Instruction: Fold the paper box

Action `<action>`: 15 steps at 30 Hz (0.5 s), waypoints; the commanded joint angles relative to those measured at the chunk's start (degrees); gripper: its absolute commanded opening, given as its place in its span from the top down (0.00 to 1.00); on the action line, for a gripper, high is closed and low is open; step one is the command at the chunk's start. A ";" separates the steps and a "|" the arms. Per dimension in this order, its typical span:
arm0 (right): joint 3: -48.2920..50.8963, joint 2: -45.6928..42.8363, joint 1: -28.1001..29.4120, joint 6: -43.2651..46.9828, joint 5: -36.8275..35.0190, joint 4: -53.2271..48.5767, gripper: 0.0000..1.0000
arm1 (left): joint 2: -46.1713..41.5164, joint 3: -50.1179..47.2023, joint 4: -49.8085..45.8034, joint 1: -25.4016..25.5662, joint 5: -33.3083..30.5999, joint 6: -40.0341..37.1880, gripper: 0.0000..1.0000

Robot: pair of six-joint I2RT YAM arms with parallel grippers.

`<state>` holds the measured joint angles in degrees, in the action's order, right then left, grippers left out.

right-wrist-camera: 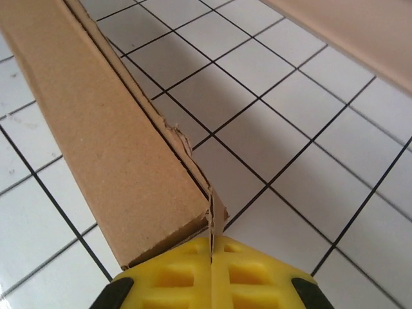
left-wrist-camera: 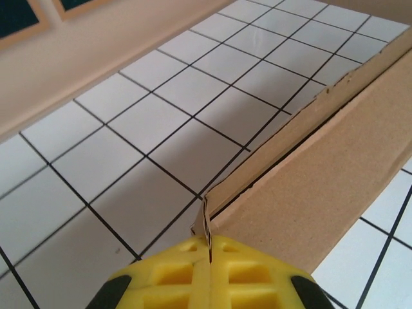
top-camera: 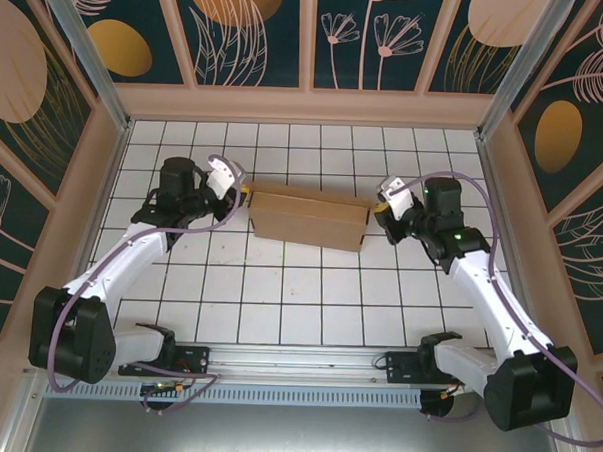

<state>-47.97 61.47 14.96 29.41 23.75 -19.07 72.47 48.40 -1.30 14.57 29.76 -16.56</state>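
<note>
Cardboard is the star here. The paper box lies on the white tiled counter with its long side running left to right. It looks partly folded: a narrow strip on top and a taller plain face on the near side. The beige back wall is closer to the box than the counter's near edge is.

The left hand is at the box's left end, right up against the top corner. In the left wrist view, that hand is clenched. Its yellow pads are pressed together with a thin ragged cardboard edge of the box pinched in the seam between them. From there the brown face runs away up and to the right, with a dark crease gap along its upper edge.

The right hand is at the box's right end, mirroring the other one. Its wrist camera shows that hand clenched as well, with a little cardboard flap caught between the yellow pads at the box's corner. The box stretches off up and to the left, and its torn, fuzzy edge shows just above the grip.

Both arms reach in toward the box from either side, so it sits between the two hands, held at both ends.
</note>
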 commanded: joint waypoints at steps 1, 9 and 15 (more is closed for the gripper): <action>-3.47 2.92 3.37 -10.42 -1.29 2.26 1.00 | -0.36 2.48 -1.96 2.67 0.46 8.60 1.00; -8.03 7.22 8.36 -19.89 -7.59 0.81 1.00 | 1.39 5.86 -5.88 4.50 -1.56 20.70 1.00; -12.64 12.27 9.43 -35.39 -13.85 -2.93 1.00 | 3.42 6.97 -8.20 5.29 -4.18 28.41 1.00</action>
<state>-56.12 70.61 22.52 3.81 9.15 -21.47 74.17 53.52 -7.62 17.63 21.76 6.09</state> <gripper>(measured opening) 0.050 0.051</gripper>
